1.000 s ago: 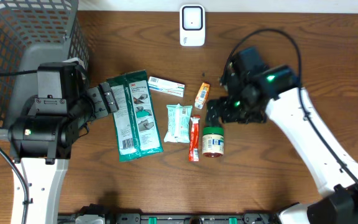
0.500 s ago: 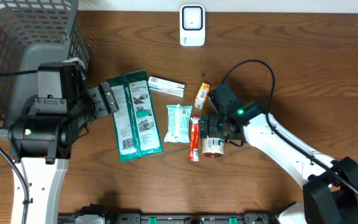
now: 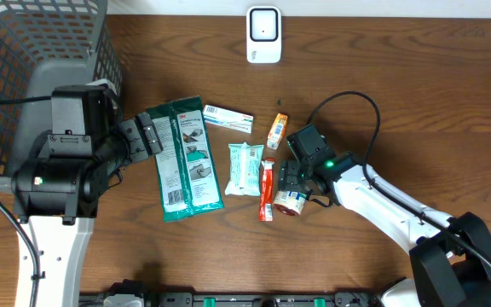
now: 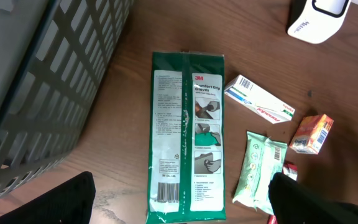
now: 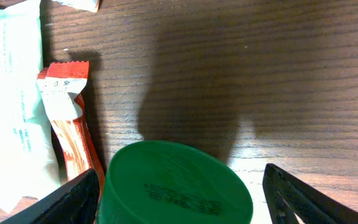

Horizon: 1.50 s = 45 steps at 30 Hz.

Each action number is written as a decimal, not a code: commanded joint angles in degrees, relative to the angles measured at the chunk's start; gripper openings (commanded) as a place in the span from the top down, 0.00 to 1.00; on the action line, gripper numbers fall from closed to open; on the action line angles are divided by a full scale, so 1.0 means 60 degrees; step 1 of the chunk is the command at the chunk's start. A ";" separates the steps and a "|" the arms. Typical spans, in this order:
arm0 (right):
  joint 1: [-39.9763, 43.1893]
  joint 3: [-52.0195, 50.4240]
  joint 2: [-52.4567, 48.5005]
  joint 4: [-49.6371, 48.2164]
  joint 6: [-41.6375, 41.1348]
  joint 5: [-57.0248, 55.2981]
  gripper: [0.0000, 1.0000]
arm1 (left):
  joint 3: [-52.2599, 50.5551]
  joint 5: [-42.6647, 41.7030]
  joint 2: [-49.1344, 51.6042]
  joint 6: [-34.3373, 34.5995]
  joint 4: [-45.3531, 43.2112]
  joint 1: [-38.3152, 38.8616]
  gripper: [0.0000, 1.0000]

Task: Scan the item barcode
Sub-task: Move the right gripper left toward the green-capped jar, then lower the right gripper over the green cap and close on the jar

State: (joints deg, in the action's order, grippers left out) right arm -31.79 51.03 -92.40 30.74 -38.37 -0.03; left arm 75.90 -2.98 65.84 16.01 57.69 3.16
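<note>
Dark wood tabletop lies under it all, and the green-lidded jar (image 5: 166, 168) sits between the wide jaws of your right gripper (image 5: 180, 186), one finger just beside the lid and the other apart. If you close off-centre, you could shove the jar or nip the red stick sachet (image 5: 70, 118) alongside it. Your left gripper (image 3: 147, 136) hangs wide and empty by the 3M gloves pack (image 3: 186, 158), with the white scanner (image 3: 263, 34) well beyond.
</note>
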 commanded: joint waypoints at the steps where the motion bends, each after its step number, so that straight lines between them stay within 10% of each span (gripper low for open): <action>1: -0.0033 -0.0040 0.0055 -0.0011 -0.0138 0.0033 0.22 | 0.0076 0.0113 0.0011 -0.0193 0.0022 -0.0011 0.10; 10: -0.0029 -0.0044 0.0055 0.0120 -0.0889 0.0776 0.01 | 0.0073 0.0113 0.0011 -0.0193 0.0022 -0.0011 0.10; 15: -0.0029 -0.0044 0.0055 0.0080 -0.0882 0.0758 0.36 | 0.0076 0.0113 0.0011 -0.0193 0.0022 -0.0015 0.10; 33: 0.0299 0.0448 0.2040 0.0342 0.3024 -0.1228 0.49 | 0.0073 0.0113 0.0011 -0.0193 0.0022 -0.0011 0.10; 45: 0.0517 0.0608 0.1902 0.0514 0.1559 -0.1049 0.15 | 0.0073 0.0113 0.0011 -0.0193 0.0022 -0.0015 0.10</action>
State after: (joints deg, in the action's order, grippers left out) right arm -30.02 53.10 -80.84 33.69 -24.73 -6.22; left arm 75.90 -2.98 65.84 16.01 57.71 3.16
